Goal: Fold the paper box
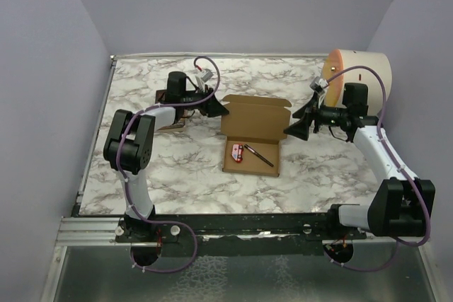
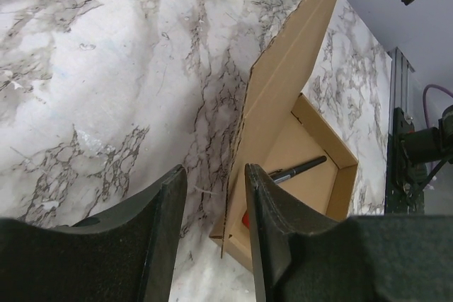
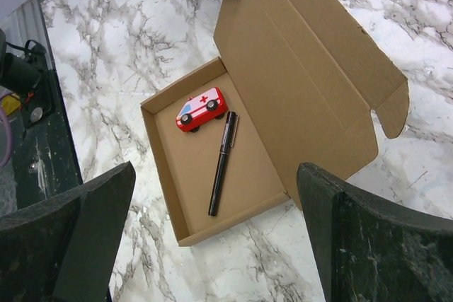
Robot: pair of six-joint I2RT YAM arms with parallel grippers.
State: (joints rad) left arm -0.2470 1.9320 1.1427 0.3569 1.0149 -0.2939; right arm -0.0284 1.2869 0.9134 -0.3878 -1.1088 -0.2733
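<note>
Box [image 1: 251, 129] sits mid-desk, lid [image 3: 297, 68] thrown back and leaning up. The tray [image 3: 173, 175] lies flat on the near side, with a toy ambulance [image 3: 202, 109] and a pen [image 3: 221, 164] loose in it.

Left tool [image 1: 219, 109] is at the lid's left edge, jaws narrowed to a slot. In the left wrist view the thin card edge runs into that slot, but gaps show on both sides, so it isn't pinched as far as I can see. Right tool [image 1: 294, 124] hangs off the box's right side near the side flap [image 3: 393, 107], spread wide, holding nothing.

Handling, my read:
- The corrugated card looks light and stiff across the panels and weak only at the creases.
- It should hinge easily but will skate on the desk if pushed from one side.
- Hold the lid by its free edges or flap roots, not mid-panel.
- A hard pinch will dent the fluting.
- The flaps need tucking inside the tray walls.
- The loose items could roll under them.

Desk [image 1: 177, 175] is glossy grey-white marble print, probably slippery. Walls are plain pale lilac on three sides. A cream cylinder [image 1: 357, 72] lies at the far right, well apart from the box.
</note>
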